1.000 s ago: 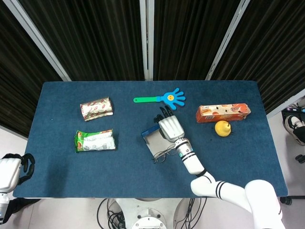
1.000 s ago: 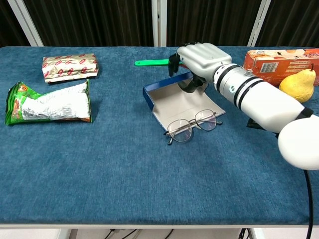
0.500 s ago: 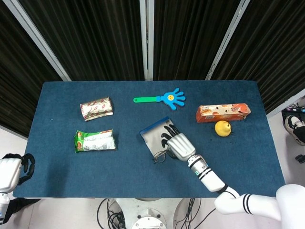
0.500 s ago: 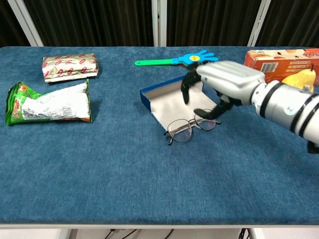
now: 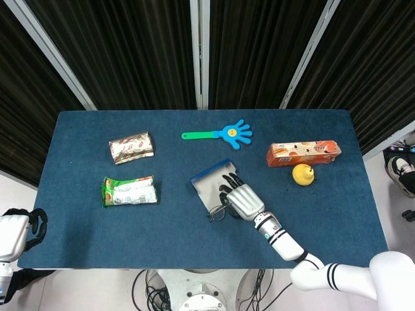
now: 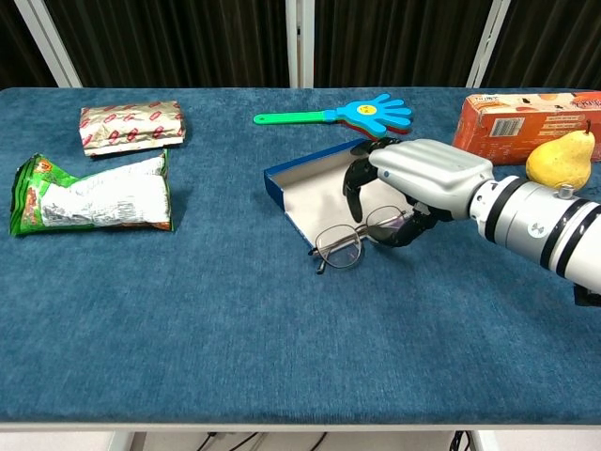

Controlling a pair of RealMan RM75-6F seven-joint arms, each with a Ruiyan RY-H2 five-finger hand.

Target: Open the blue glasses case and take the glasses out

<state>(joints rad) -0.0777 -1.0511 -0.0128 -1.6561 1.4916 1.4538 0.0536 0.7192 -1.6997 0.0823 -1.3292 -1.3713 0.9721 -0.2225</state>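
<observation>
One surface [image 5: 84, 227] carries everything, covered in blue cloth. Landmark: the blue glasses case [image 6: 324, 188], lying open near centre. Right hand [image 6: 413, 183] has come back from the case's far edge over the last second and now sits lower, over the case's near right corner, fingers [image 6: 355, 188] curled down beside the glasses [image 6: 362, 240]; whether it actually grips them I cannot tell. Glasses lie across the case's near edge, half out on the cloth. Judgement: case opened, lift-out about to begin. Left hand [image 5: 13, 236] idles far left of the case, seemingly holding nothing.
</observation>
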